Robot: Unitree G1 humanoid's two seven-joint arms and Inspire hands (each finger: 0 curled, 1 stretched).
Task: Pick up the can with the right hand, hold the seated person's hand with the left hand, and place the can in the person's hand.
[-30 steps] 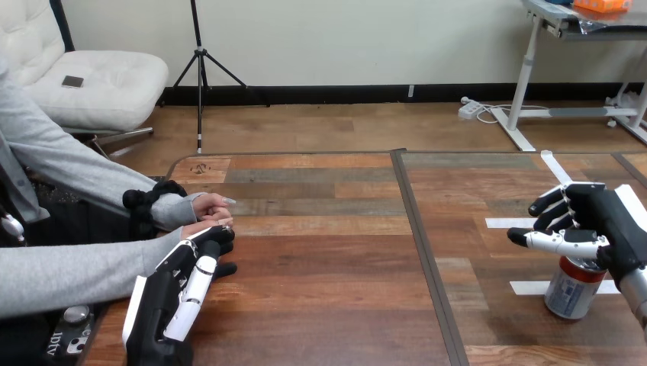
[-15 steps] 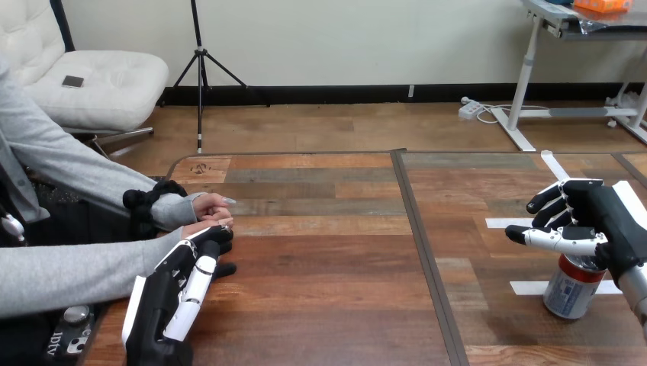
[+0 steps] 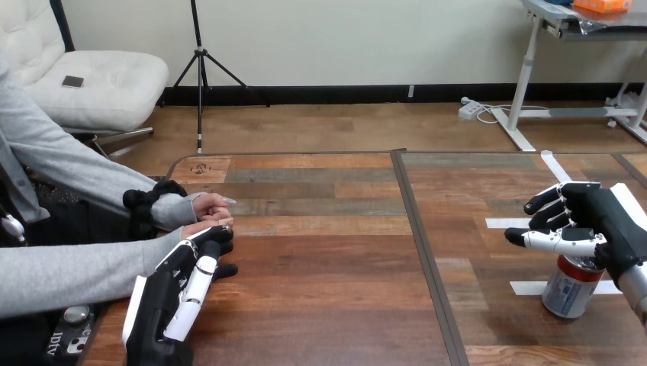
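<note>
Now — right hand (image 3: pixel 603 221) unclenched over can (image 3: pixel 566 291) | left hand (image 3: pixel 177 296) straight-fingered, seemingly touching person's nearer hand (image 3: pixel 203 226) | wooden table (image 3: pixel 328 259)

So the can (image 3: pixel 568 290) is standing upright on the table (image 3: pixel 320 252), way over on the right side, planted just in front of a white tape strip (image 3: pixel 526 288). It's got a silvery-white body with red and blue print and a red band near the top. The lid end is tucked under the right hand (image 3: pixel 610 221), and I honestly can't tell if they touch. The person's hands (image 3: pixel 207 217) rest together at the table's left edge, fingers loosely curled in, the nearer one touching the fingertips of the left hand (image 3: pixel 179 286).
</note>
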